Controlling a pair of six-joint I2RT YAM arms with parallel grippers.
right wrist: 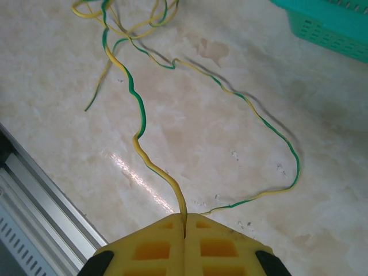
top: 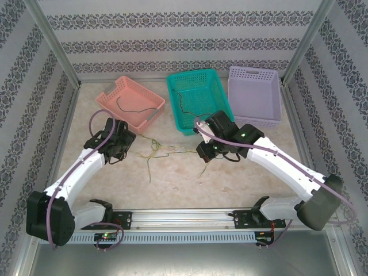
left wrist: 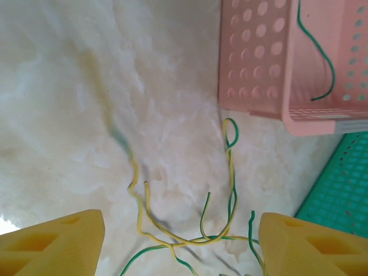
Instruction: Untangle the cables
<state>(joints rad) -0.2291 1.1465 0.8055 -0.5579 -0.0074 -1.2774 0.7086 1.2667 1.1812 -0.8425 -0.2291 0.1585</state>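
Marble tabletop, cables [top: 158, 150] tangled near pink basket [top: 132, 86].
Right gripper [right wrist: 184, 221] pinches one strand [right wrist: 141, 115] for pulling; left gripper [left wrist: 181, 241] spread wide.

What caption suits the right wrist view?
Right pincer shut on a yellow-green cable that loops across the table.

Glossy marbled tabletop [right wrist: 230, 190], plastic pink basket [left wrist: 253, 57], matt yellow right claw [right wrist: 185, 223], smooth cables [right wrist: 141, 112]

Thin yellow-and-green wires [top: 155, 150]: loosely tangled, flat on the tabletop [top: 230, 184]. One green wire [left wrist: 332, 72], curved, inside the pink perforated basket [left wrist: 253, 57].
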